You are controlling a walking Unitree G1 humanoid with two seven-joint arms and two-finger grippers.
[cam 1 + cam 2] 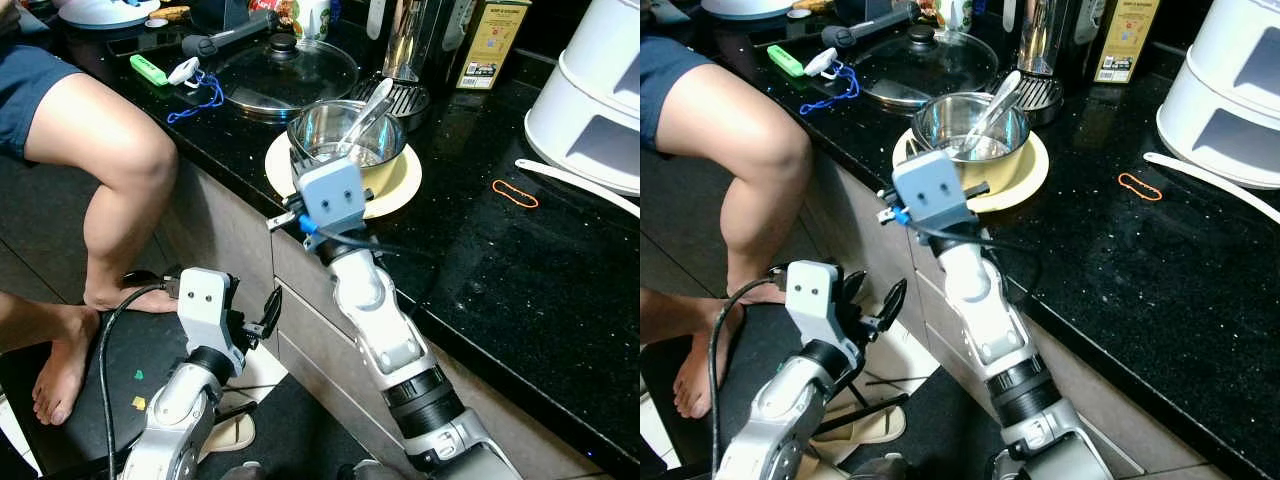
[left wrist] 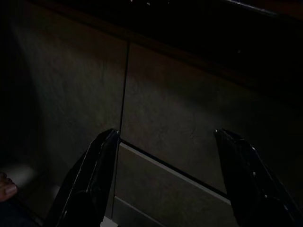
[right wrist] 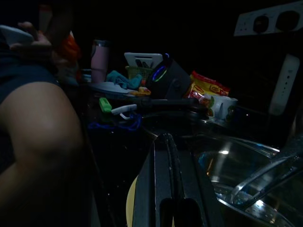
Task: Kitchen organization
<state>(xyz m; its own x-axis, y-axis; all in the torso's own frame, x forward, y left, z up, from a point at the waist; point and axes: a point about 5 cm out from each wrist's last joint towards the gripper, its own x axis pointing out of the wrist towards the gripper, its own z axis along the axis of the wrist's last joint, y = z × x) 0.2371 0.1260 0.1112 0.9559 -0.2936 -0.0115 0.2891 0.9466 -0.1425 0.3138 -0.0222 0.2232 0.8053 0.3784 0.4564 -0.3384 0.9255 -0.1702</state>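
Steel bowl (image 1: 345, 133) on yellow plate (image 1: 395, 186); right gripper (image 3: 166, 156) jaws closed at its rim, left gripper (image 2: 165, 156) jaws apart.

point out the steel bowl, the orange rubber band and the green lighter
steel bowl (image 1: 318, 128): left eye view, inner wall.
orange rubber band (image 1: 515, 194): left eye view, on the loop.
green lighter (image 1: 148, 69): left eye view, middle of body.

We are losing the right gripper (image 3: 173, 189) fingertips behind its own grey wrist housing in the head views, where they meet the near rim of the steel bowl (image 1: 345, 135), and the yellow plate (image 1: 395, 185) is lying largely covered under that bowl. The seated person (image 1: 95, 150) is being cut off by the picture's upper left edge, showing us just legs and feet, while the white appliance (image 1: 590, 90) is running off the right edge. In the left wrist view, darkness is swallowing the cabinet fronts (image 2: 180, 127), leaving us just faint panel seams.
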